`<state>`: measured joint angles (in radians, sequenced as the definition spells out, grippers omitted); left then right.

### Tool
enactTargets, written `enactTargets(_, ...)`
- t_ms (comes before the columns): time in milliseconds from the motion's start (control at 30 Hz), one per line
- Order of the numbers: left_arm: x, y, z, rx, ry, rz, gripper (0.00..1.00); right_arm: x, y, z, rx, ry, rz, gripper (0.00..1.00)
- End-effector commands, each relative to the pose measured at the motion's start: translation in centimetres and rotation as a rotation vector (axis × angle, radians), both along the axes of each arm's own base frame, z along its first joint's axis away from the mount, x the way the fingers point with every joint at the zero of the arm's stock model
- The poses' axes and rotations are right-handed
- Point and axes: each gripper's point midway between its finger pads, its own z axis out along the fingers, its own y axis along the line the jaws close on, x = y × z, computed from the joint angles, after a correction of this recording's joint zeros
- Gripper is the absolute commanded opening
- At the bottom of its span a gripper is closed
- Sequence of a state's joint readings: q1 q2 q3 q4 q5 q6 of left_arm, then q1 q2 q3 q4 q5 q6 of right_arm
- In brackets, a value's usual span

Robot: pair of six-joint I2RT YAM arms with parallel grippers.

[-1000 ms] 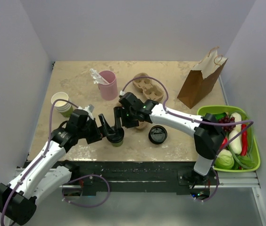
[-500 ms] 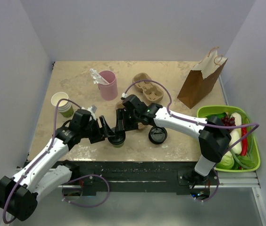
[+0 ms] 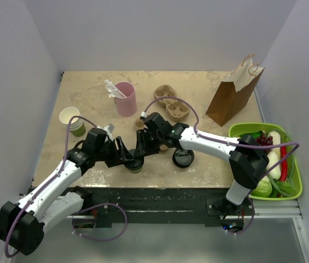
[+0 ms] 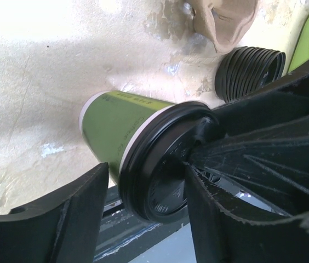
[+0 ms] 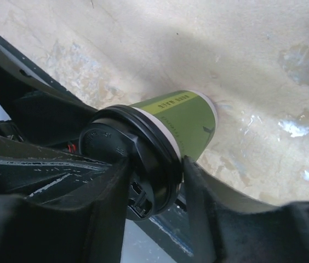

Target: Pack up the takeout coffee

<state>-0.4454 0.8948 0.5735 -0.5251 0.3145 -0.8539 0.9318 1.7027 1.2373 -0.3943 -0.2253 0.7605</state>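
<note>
While the takeout coffee (image 3: 136, 167) stands upright on the counter (image 3: 89, 93) close to its near edge, both arms reach it from opposite sides. The left end effector (image 4: 149, 183) straddles the cup at its black lid (image 4: 160, 159). One finger lies against the lid's rim and the other stands just clear of it with a sliver of gap, so it is partly open and grips nothing. The right end effector (image 5: 153, 172) brackets the same lid, its fingers (image 5: 198, 219) close against the rim on both sides. Whether they actually clamp it I cannot tell. The cup's olive-green side shows below the lid in both wrist views.

Just to the right of the cup lies a short stack of black lids (image 3: 183, 158). Farther back are a pulp cup carrier (image 3: 171, 107) and a pink tumbler (image 3: 125, 99). A stack of paper cups (image 3: 73, 121) sits to the left, a brown paper bag (image 3: 234, 90) stands at the back right, and a green basket (image 3: 298, 181) of vegetables rests at the right edge.
</note>
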Motion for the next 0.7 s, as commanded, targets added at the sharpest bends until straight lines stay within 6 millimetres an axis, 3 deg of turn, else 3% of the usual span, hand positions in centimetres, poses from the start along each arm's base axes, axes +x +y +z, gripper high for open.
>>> enactTargets(0, 0.4, -0.5, -0.7, -0.022, 0.001, -0.004, 0.61, -0.3, 0.4, -0.4, 0.045, -0.006, 0.031, 0.36)
enactTargets(133, 0.7, -0.6, -0.8, -0.026, -0.003, 0.002, 0.61, -0.8, 0.2, -0.5, 0.048, 0.008, 0.035, 0.31)
enactTargets(333, 0.9, -0.6, -0.7, -0.027, -0.008, 0.008, 0.61, -3.0, -0.9, -1.7, 0.083, 0.099, 0.012, 0.13)
enactTargets(467, 0.9, -0.4, -0.6, -0.019, -0.021, 0.012, 0.62, -3.9, -1.8, -1.0, 0.14, 0.142, -0.069, 0.04)
enactTargets(533, 0.9, -0.4, -0.4, -0.021, -0.031, 0.012, 0.63, -4.4, -2.2, -1.5, 0.165, 0.165, -0.098, 0.0)
enactTargets(667, 0.8, -0.5, -0.1, -0.036, -0.046, 0.005, 0.64, -4.4, -2.2, -0.5, 0.245, 0.199, -0.185, 0.0)
